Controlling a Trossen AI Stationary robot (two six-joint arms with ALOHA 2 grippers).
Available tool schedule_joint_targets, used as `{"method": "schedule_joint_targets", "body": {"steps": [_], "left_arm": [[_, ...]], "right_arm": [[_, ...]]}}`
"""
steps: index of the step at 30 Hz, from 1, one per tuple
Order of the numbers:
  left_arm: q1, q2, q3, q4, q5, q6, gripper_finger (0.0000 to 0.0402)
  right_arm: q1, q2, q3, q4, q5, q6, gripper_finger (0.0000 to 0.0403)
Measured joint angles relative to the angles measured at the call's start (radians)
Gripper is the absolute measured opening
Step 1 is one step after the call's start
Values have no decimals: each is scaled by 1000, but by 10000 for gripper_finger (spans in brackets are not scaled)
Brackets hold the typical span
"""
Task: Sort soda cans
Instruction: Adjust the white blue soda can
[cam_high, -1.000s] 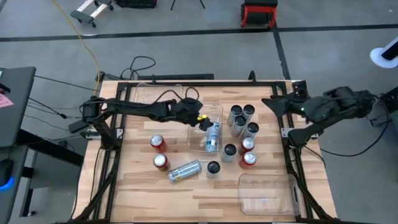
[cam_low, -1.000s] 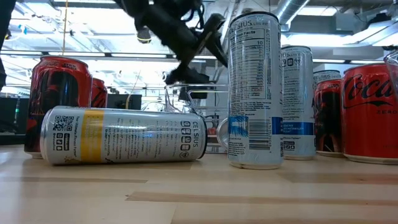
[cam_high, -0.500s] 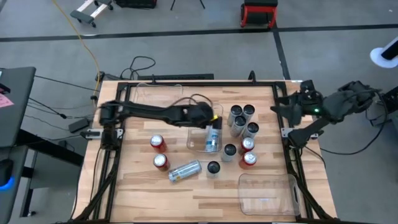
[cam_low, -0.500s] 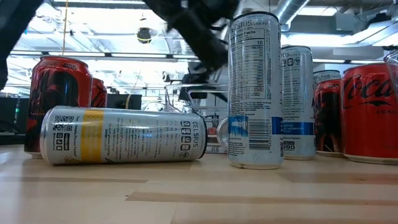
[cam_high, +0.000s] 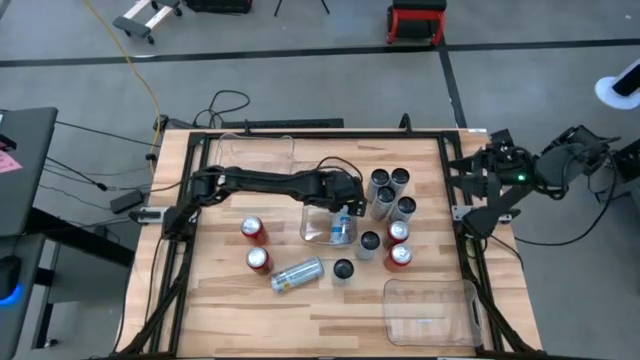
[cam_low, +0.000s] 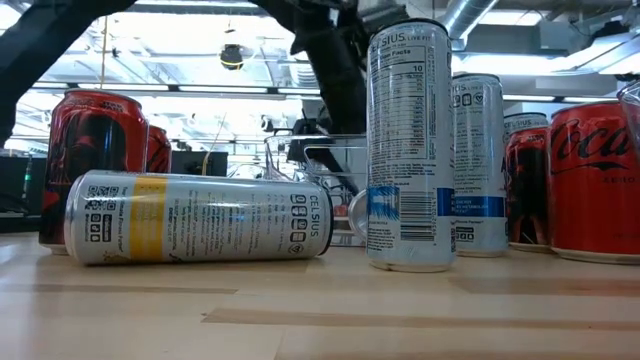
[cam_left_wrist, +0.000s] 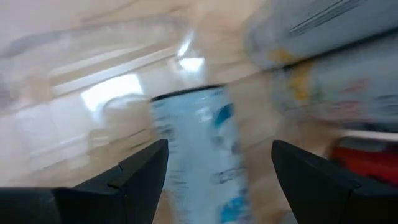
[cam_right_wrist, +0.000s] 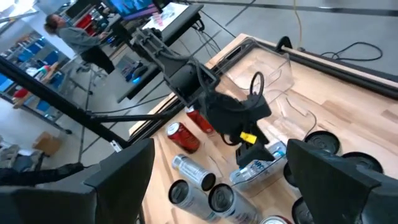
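Sorting is barely beginning: one can binned, eleven waiting.

Nearest, the front bin (cam_high: 430, 310) is sitting empty; a silver can (cam_high: 297, 273) is lying toppled beside two red cans (cam_high: 256, 245), and the upright cluster (cam_high: 388, 215) is standing unsorted on the table (cam_high: 250, 310). Farther back, the left gripper (cam_high: 348, 203), jaws spread and gripping nothing, is hovering over the middle bin (cam_high: 315, 225), where the blue-white can (cam_high: 342, 227) is lying. The right gripper (cam_high: 475, 172), jaws released, is waiting high above the table's edge.
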Motion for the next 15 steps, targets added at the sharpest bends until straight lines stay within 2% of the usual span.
{"method": "schedule_joint_targets", "body": {"steps": [8, 15], "left_arm": [[2, 41, -1, 10, 36, -10, 281], [6, 37, -1, -8, -6, 103, 281]], "right_arm": [[0, -11, -1, -12, 8, 11, 383], [0, -11, -1, -13, 19, 18, 383]]}}
